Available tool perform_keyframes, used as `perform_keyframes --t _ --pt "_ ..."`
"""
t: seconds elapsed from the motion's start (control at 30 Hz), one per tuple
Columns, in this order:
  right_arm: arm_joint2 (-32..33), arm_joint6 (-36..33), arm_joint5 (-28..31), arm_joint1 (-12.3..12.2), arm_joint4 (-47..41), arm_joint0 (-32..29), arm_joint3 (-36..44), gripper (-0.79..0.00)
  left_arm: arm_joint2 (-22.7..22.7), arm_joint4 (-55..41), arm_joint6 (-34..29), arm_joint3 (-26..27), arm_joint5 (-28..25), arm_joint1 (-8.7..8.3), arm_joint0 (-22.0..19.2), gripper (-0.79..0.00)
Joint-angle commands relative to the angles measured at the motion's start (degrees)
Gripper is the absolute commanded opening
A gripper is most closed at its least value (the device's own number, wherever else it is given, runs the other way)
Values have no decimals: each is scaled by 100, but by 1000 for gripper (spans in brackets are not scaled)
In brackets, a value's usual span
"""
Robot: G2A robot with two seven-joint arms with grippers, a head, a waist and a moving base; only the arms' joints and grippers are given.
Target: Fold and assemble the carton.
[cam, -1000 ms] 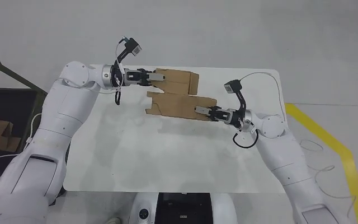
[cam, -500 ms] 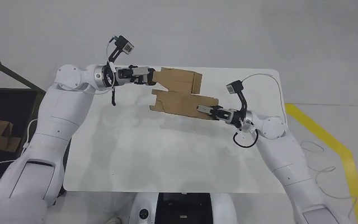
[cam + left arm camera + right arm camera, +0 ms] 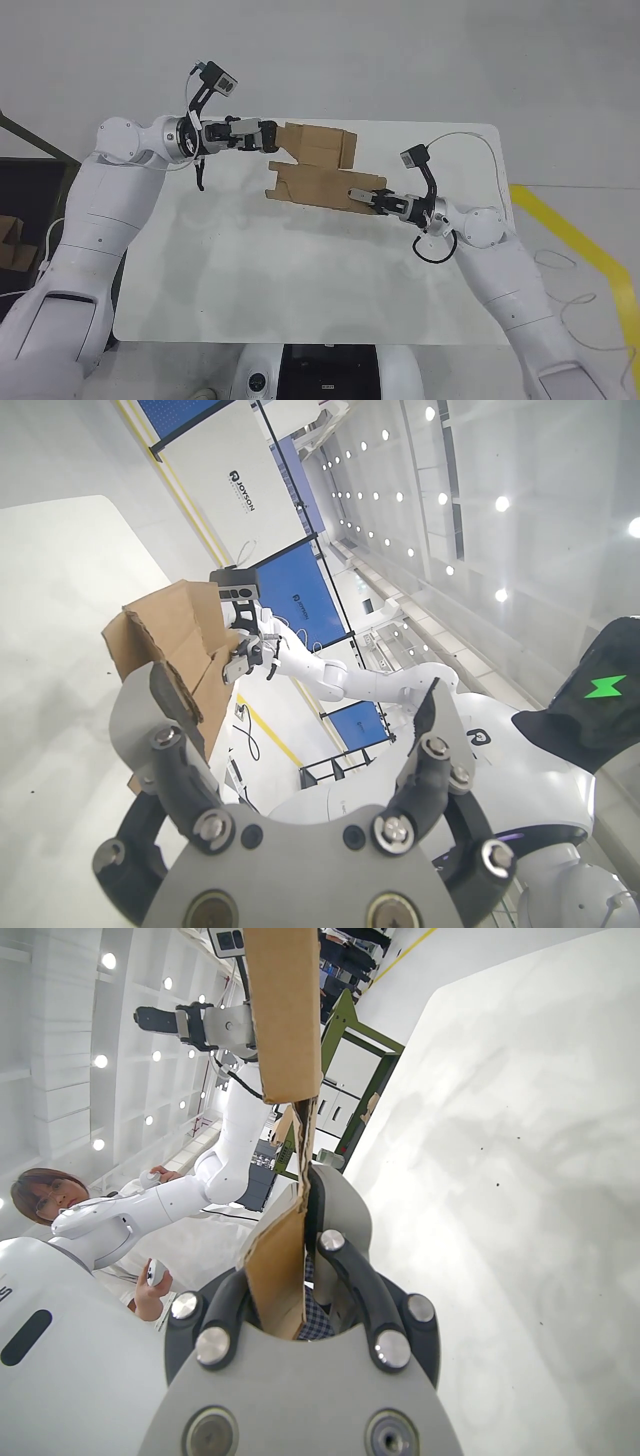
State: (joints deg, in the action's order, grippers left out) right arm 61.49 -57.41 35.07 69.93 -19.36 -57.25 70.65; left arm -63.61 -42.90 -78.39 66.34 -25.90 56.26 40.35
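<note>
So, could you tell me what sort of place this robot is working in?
Probably a large factory hall or robotics test floor: rows of round ceiling lights set high overhead, blue partition panels on black frames, and yellow floor lines beside the white table.

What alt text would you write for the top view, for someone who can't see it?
A brown carton is held over a white table. The right hand is shut on its near edge; the open left hand sits at its far corner.
</note>
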Motion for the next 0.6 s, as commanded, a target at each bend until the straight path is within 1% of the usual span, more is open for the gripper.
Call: perform_keyframes --t 0.0,0.37,0.57 --pt "-28 -3 13 4 -10 3 2 -785 35 -16 17 -10 -17 20 -22 0" --pt "-13 -59 53 -20 -146 -88 111 -785 198 231 59 -282 -59 97 -194 0" --pt "-17 -18 36 -30 -138 -121 194 -785 273 312 10 -278 -9 121 -219 0"
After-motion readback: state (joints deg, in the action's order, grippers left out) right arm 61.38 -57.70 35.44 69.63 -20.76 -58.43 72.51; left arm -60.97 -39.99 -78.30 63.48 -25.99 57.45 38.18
